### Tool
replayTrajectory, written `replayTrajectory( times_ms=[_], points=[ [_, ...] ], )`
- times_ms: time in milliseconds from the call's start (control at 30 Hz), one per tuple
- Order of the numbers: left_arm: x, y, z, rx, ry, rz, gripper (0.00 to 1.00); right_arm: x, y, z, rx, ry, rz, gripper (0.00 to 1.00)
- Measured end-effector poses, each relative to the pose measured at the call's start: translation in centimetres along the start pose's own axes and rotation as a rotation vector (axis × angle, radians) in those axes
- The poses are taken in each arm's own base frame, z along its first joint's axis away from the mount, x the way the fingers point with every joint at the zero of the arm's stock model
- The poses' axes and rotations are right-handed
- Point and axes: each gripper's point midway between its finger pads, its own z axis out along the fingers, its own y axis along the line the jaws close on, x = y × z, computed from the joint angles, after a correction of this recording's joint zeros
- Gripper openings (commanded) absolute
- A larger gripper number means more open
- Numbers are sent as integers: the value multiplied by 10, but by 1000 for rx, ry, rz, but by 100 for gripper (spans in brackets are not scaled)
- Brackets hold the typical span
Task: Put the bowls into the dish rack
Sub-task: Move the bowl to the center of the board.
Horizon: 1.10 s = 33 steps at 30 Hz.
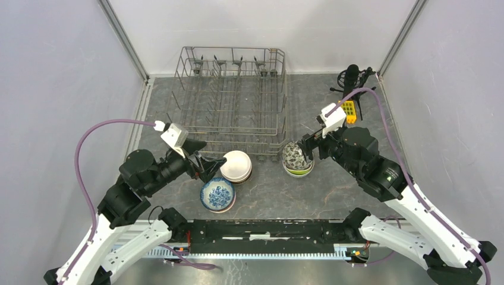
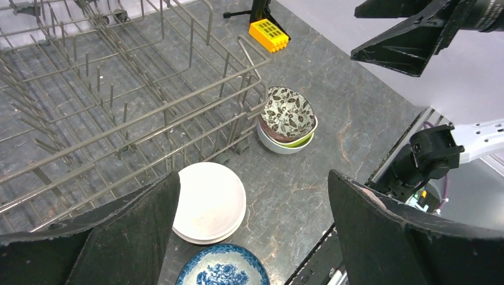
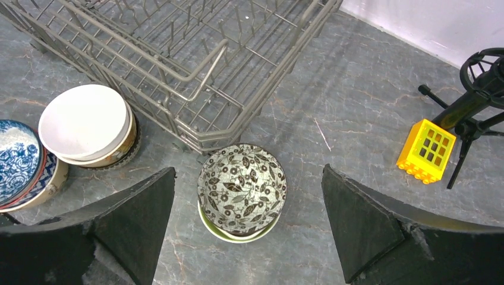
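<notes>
Grey marbled tabletop (image 1: 333, 190) boxed in by plain white walls, nothing fancy. At the back sits the dish rack (image 1: 232, 98), a grey wire basket with rows of upright tines. All the bowls I can spot are on the table just in front of it, in three stacks.

A white bowl (image 1: 236, 164) tops one stack, with a tan one and something dark under it, just beside the rack's front edge. A blue-and-white bowl (image 1: 217, 193) tops another stack next to that, closer to the arm bases. Over by the rack's front right corner, a leaf-patterned bowl (image 1: 295, 155) sits tilted in a lime green bowl (image 2: 302, 141), with a white one at the bottom.

The left gripper (image 2: 252, 178) hovers over the white and blue stacks with its jaws spread wide, holding nothing. The right gripper (image 3: 248, 168) hangs above the leaf-patterned bowl, jaws wide apart too, nothing clamped between them.

Far right there's a yellow block (image 1: 349, 111) next to a black tripod stand (image 1: 352, 77).
</notes>
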Motion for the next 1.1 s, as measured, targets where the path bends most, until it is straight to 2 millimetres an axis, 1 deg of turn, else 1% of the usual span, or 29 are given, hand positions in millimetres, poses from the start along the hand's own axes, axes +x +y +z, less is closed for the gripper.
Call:
replayTrajectory(
  times_ms=[267, 333, 433, 567, 733, 900, 1033, 1100],
  points=[
    [10, 3, 4, -17, 24, -42, 100, 4, -5, -24, 3, -32, 18, 98],
    [12, 4, 4, -23, 27, -54, 100, 4, -6, -27, 5, -31, 18, 98],
    [14, 6, 5, -35, 29, -65, 100, 12, -7, -26, 12, 3, 9, 98],
    [17, 10, 6, -55, 34, -67, 100, 18, -10, -26, 22, 22, -4, 98],
    [26, 15, 7, -79, 51, -68, 100, 19, -10, -27, 23, 24, -20, 98],
    [27, 16, 8, -82, 56, -70, 100, 23, -10, -26, 20, 46, -32, 98],
    [25, 15, 13, -83, 71, -79, 100, 29, -5, -22, -3, 77, -42, 98],
    [27, 16, 17, -83, 87, -81, 100, 31, -2, -19, -20, 91, -44, 98]
  ],
)
